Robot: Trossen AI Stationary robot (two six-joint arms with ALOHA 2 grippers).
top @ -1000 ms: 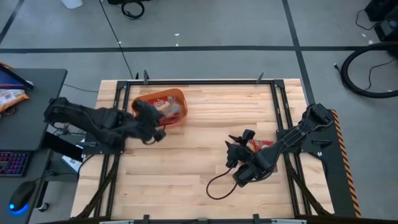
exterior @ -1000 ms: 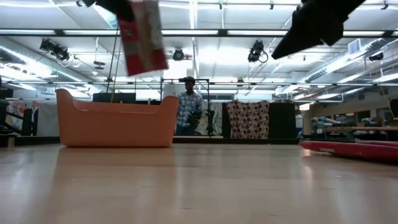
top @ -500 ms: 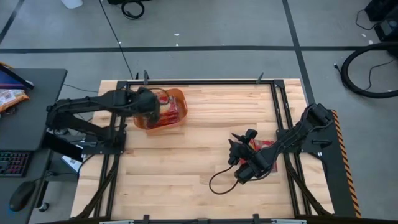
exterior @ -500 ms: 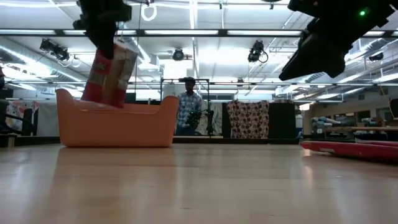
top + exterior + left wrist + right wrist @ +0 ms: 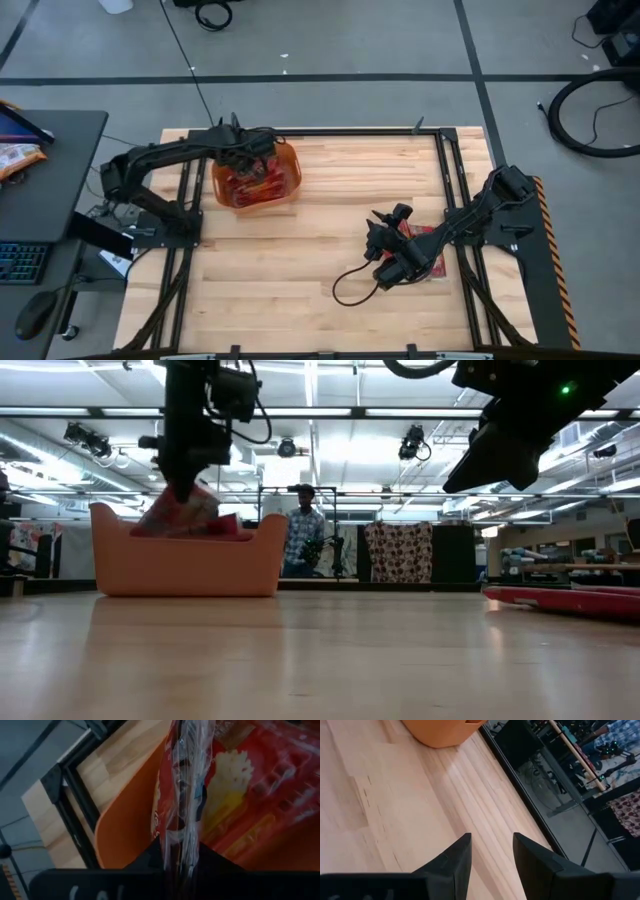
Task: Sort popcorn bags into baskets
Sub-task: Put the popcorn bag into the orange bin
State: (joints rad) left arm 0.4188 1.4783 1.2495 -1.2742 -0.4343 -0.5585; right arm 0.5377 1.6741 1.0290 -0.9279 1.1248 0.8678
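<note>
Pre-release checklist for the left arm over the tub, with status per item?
1. Left claw shut on a bag: ok, the bag is pinched between its fingers.
2. Claw above the tub: ok, the high view puts it over the tub's far end.
3. Bag low enough to drop: ok, in the low view its bottom edge sits at the rim.
4. Room in the tub: cannot tell; other bags already lie inside, piled to about rim height.
5. Right claw out of the way: ok, open and empty, over bare table far from the tub.
6. Next bag available: ok, it lies under the right arm.
</note>
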